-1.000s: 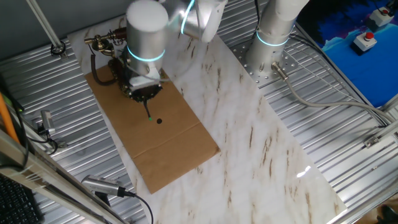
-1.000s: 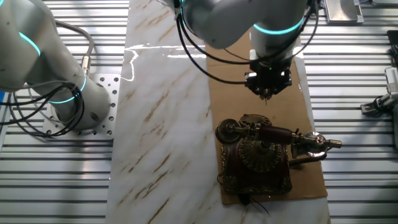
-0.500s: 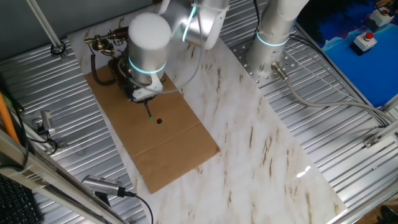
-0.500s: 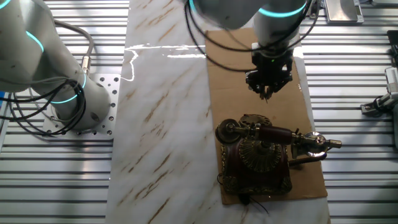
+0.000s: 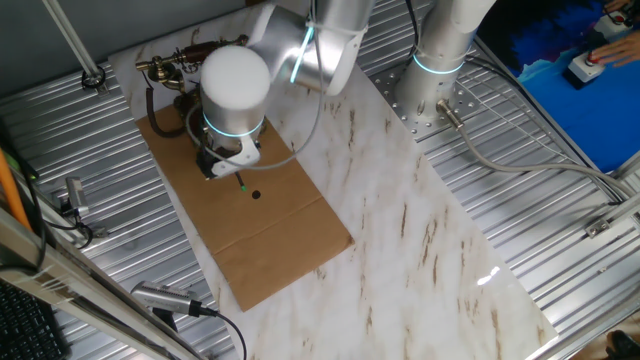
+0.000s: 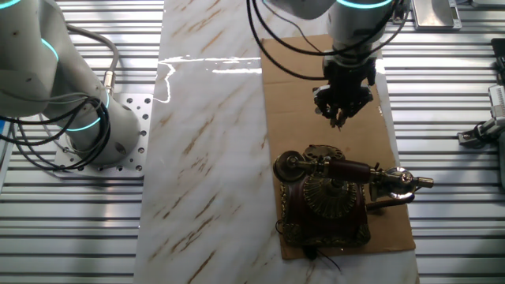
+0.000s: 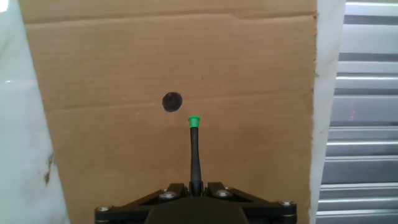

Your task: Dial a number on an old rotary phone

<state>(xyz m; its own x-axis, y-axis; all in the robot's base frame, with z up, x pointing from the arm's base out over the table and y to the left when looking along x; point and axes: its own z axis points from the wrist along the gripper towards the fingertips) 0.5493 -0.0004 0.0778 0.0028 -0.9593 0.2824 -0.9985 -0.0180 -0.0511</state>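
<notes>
Old rotary phone [image 6: 331,193] on cardboard sheet [image 7: 249,74] atop worktop [image 6: 205,158]; gripper [image 6: 341,101], closed on green-tipped stick [image 7: 194,146], hovers apart; misaligned descent risks missing dial.

I've swung the wrist round: the gripper [image 6: 341,118] has turned about its own axis and still hangs over the same spot on the cardboard sheet, away from the old rotary phone [image 6: 327,197]. The green-tipped stick [image 7: 194,152] came with it. A hand [image 5: 612,48] has appeared on the red button [image 5: 590,62].
</notes>
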